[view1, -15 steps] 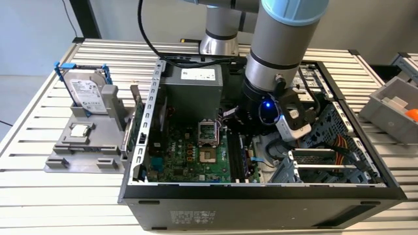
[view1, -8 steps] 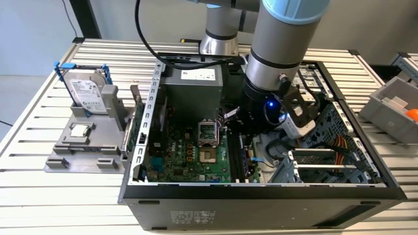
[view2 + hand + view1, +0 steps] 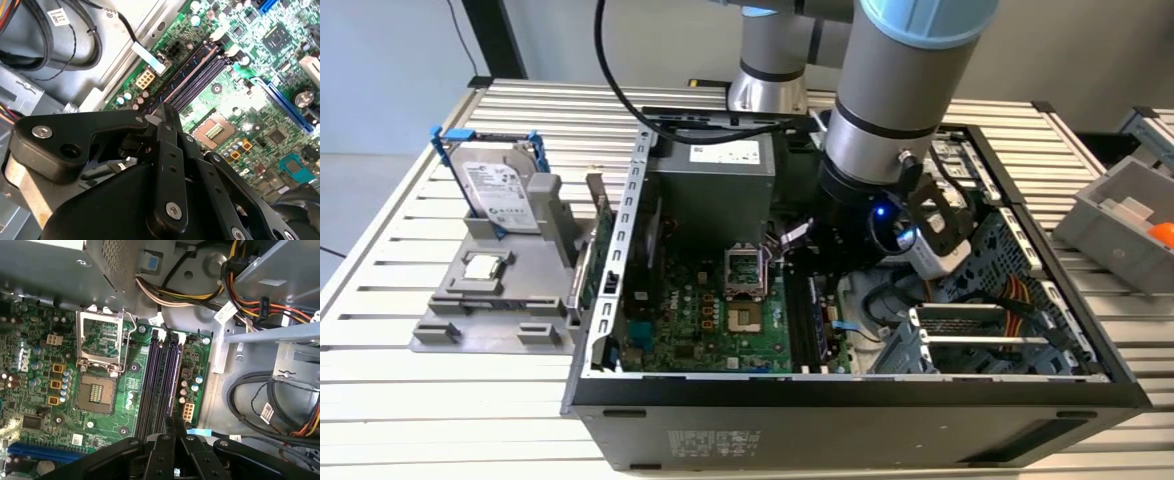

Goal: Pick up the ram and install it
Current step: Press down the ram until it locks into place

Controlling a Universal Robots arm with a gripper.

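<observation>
Alignment looked like the whole matter of this step. The black, multi-link end effector (image 3: 174, 419) hung inside the open grey metal computer case (image 3: 854, 395), its two fingers drawn almost together with only a thin gap between them. In the first wrist view a sliver of dark bluish edge showed in that gap, which I took to be the slim, flat ram (image 3: 174, 471), held edge-on; much of its length could be seen running out from the fingers. The fingertips stood just over the middle stretch of the dark, parallel memory slots (image 3: 160, 385) on the green motherboard (image 3: 30, 340), beside the square metal processor socket (image 3: 97, 395).

To seat the stick well, its long edge would have to run true along one slot, not across two, and come down level, so both ends meet the slot together. A tilt would likely jam one corner. Whether the slot's end latches were open could not be told.

Outside the case, a silver hard drive in a blue frame (image 3: 500, 185) stood on the slatted metal bench (image 3: 400, 400), well apart.
</observation>
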